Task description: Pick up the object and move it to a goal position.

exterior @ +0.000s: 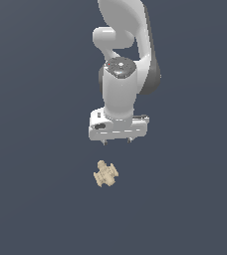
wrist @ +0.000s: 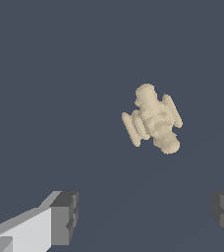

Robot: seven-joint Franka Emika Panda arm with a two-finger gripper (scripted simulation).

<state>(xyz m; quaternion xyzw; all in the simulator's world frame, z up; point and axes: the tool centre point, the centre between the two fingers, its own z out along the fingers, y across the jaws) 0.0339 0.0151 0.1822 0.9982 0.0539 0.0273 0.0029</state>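
The object [exterior: 105, 174] is a small beige-tan knobbly lump with short stubby protrusions, lying on the dark blue-grey floor. The wrist view shows the object [wrist: 153, 119] ahead of the fingers, not between them. My white gripper [exterior: 117, 141] hangs above and slightly toward the exterior view's right of it, apart from it. Its two short dark fingertips [wrist: 65, 217] stand wide apart, so the gripper [wrist: 146, 214] is open and holds nothing.
The white arm [exterior: 125, 50] rises behind the gripper toward the top of the exterior view. A plain dark blue-grey surface [exterior: 36, 199] lies all around the object.
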